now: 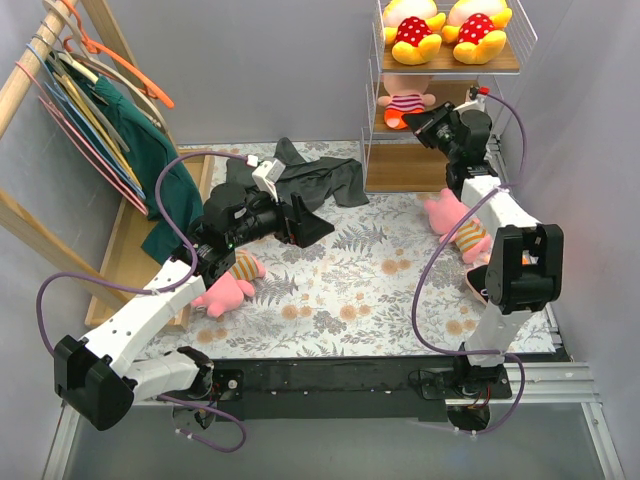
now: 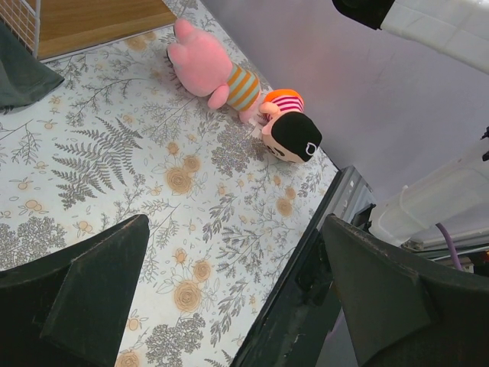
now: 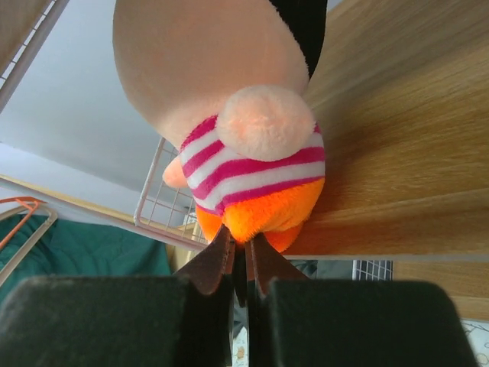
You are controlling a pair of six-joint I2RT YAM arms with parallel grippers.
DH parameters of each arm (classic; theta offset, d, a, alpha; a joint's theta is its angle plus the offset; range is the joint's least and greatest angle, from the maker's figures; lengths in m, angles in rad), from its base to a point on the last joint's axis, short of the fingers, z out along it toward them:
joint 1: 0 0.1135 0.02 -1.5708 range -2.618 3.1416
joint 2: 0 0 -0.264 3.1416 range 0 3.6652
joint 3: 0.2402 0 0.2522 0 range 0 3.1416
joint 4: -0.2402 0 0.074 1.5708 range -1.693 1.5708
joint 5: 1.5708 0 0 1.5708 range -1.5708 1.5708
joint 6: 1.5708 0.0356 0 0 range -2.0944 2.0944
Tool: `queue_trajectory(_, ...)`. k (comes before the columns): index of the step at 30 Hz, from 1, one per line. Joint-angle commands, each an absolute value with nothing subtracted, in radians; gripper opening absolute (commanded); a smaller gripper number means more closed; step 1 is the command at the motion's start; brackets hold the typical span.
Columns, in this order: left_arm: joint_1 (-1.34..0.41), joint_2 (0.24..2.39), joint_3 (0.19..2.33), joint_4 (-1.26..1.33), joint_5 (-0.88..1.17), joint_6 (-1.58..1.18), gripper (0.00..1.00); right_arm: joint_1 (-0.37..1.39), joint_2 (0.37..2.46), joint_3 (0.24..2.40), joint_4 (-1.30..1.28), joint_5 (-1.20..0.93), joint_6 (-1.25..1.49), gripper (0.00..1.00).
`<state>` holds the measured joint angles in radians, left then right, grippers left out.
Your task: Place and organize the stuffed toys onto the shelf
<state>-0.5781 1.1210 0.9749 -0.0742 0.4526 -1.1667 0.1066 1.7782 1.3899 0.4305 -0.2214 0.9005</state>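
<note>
The shelf [image 1: 400, 170] stands at the back right. Two yellow dolls [image 1: 415, 30] [image 1: 478, 25] sit on its top tier. My right gripper [image 1: 428, 122] is shut on the orange bottom of a black-haired striped doll [image 1: 402, 103] that rests on the middle board; the right wrist view shows the doll [image 3: 252, 153], the board [image 3: 397, 153] and the pinching gripper [image 3: 243, 243]. My left gripper [image 1: 312, 226] is open and empty above the mat [image 2: 233, 252]. A pink doll [image 2: 200, 65] and a second black-haired doll [image 2: 294, 136] lie together by the right arm. Another pink doll [image 1: 225, 292] lies under my left arm.
A dark grey garment [image 1: 310, 180] lies on the floral mat [image 1: 350, 290] at the back, left of the shelf. A slanted wooden clothes rail [image 1: 40, 60] with hangers and green clothes fills the left side. Grey walls close in on three sides.
</note>
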Motion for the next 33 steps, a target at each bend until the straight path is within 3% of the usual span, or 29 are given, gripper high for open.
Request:
queue_trajectory(1, -0.581, 1.101, 0.969, -0.058, 0.456, -1.154, 0.98, 0.106, 1.802, 1.459, 0.494, -0.273, 0.908, 0.01)
queue_trajectory(5, -0.581, 1.104, 0.971, -0.058, 0.456, -1.154, 0.98, 0.106, 1.833, 1.483, 0.502, -0.290, 0.919, 0.07)
queue_trajectory(13, -0.581, 1.098, 0.968, -0.060, 0.453, -1.152, 0.98, 0.104, 1.876, 1.554, 0.459, -0.304, 0.914, 0.35)
queue_trajectory(33, -0.581, 1.083, 0.966, -0.058, 0.445, -1.149, 0.98, 0.103, 1.802, 1.568, 0.417, -0.245, 0.877, 0.54)
